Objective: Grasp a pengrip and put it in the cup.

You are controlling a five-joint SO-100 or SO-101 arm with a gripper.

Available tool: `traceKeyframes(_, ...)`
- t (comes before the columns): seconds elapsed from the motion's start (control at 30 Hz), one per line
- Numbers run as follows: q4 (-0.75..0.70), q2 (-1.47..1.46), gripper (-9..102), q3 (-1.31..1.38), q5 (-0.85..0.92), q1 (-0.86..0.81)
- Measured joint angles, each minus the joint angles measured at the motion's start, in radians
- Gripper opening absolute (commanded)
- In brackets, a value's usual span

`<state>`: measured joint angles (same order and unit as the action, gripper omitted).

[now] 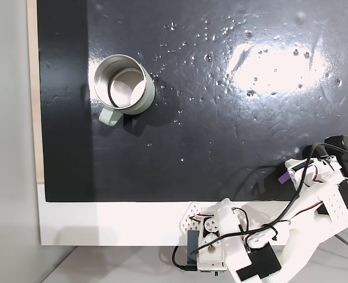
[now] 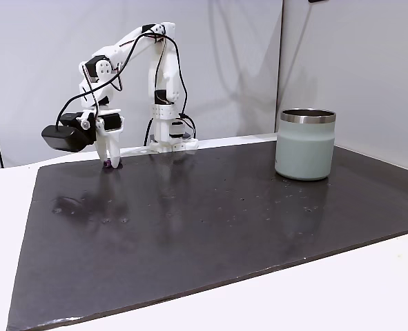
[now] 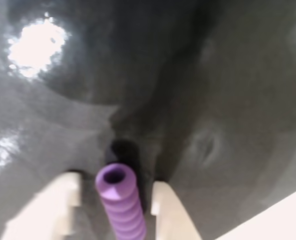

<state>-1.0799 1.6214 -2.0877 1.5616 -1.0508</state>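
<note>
**Pengrip between the fingers, cup still empty**

The gripper [image 2: 112,163] stands low at the surface [image 2: 210,227], its fingers [image 3: 62,207] set narrowly either side of the pengrip [image 3: 120,200]; whether they press it I cannot tell. In the top-down fixed view the pengrip [image 1: 285,178] lies toward 4 o'clock, the cup [image 1: 122,84] well apart toward 10 o'clock, nothing purple inside. Lifting, carrying and dropping remain. In the wrist view its long axis runs 6 to 12 o'clock, open end uppermost.
</note>
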Motion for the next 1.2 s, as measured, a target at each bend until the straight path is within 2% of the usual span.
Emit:
traceKeyframes(0.2,0.035,0.006,1,-0.029,0.012,0.003)
traceKeyframes(0.6,0.031,0.074,0,-0.04,-0.021,0.052)
traceKeyframes(0.93,-0.109,0.16,0,0.146,-0.327,0.244)
traceKeyframes(1.2,-0.209,0.265,0,0.256,-0.64,0.495)
